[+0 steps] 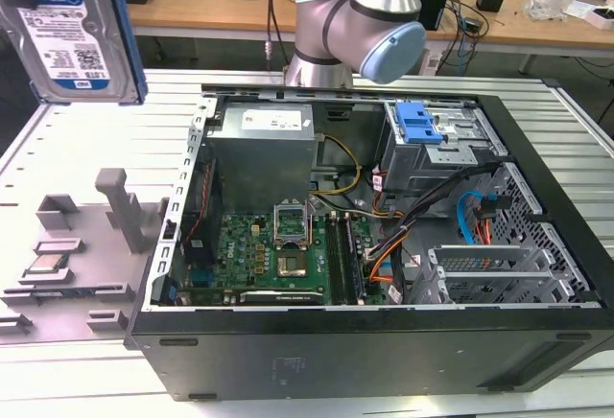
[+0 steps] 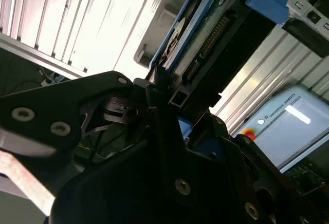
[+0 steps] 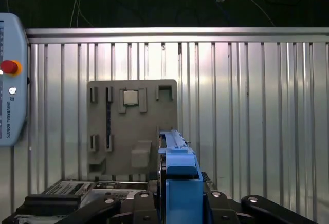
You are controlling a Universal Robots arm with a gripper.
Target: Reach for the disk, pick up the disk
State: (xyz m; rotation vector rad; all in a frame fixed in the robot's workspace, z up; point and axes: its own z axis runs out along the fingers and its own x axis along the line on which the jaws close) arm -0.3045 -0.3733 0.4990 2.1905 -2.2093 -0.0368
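- Gripping the disk (image 3: 177,170) from either side, the hand (image 3: 177,199) is clenched on it. In the first wrist view, the disk stands edge-on between the hand's black parts, blue frame uppermost.
- The disk (image 1: 67,25) hangs in the air above the desk (image 1: 96,121), at the upper corner on the exterior view's left. It is well apart from the open computer case (image 1: 384,341).
- In the exterior view, its white-and-blue label faces the camera. The blue frame runs along its edge on the exterior view's right.
- In the second wrist view, the disk's connector edge shows, with blue frame on both sides of it.
- A grey fixture plate (image 3: 103,131) lies flat on the slatted desk beneath the disk. A small square chip (image 3: 130,97) sits in one of its recesses.
- A pendant (image 3: 10,80) with a red button lies on the desk to one side of the plate, not touching it.
- The arm (image 1: 355,15) stands behind the case.
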